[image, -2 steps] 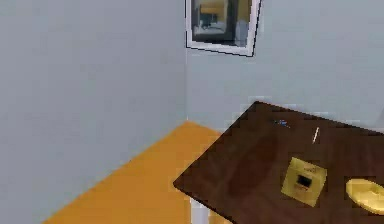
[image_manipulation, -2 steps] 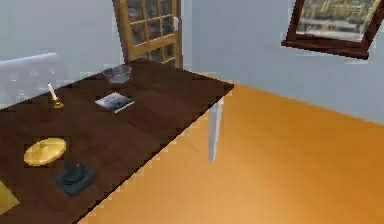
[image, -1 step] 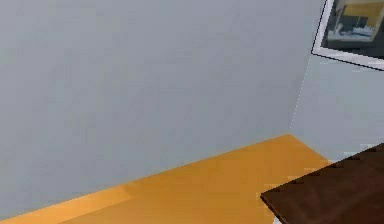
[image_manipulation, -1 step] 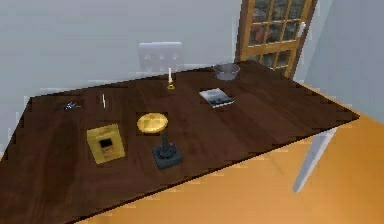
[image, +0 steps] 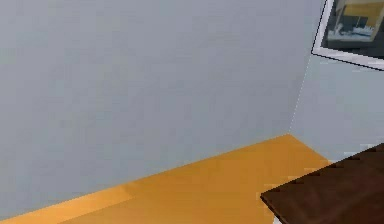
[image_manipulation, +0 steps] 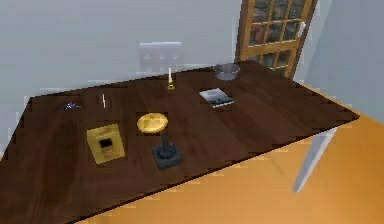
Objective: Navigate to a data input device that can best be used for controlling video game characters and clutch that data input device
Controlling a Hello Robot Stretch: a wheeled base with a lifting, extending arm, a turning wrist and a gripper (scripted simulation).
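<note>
In the arm side view, orange floor (image_manipulation: 235, 198) is showing nearest. Above it a dark wooden counter (image_manipulation: 285, 118) is stretching across the picture, standing on a white leg (image_manipulation: 309, 165) at the right. The joystick (image_manipulation: 166, 152), a dark stick on a dark square base, is standing upright on the counter close to its near edge, a little left of the middle. A yellow box (image_manipulation: 104, 142) is sitting near it to the left, and a golden dish (image_manipulation: 152, 122) is resting just behind it, apart from it.

Farther back, a book (image_manipulation: 216, 97) is lying flat right of the middle. A thin pale stick (image_manipulation: 103, 101) and a small dark thing (image_manipulation: 70, 105), too small to name, are lying toward the left. At the far edge a candle (image_manipulation: 171, 78) is standing upright and a glass bowl (image_manipulation: 227, 71) is sitting to its right. Beyond the counter a white chair (image_manipulation: 160, 55) is facing it, and a wooden door (image_manipulation: 275, 30) with glass panes is standing at the right.

In the forward view the counter's corner is reaching in at the lower right, with floor running to a grey wall (image: 150, 80). A framed picture (image: 355, 30) is hanging at the upper right.

How the jaws are standing cannot be told.
</note>
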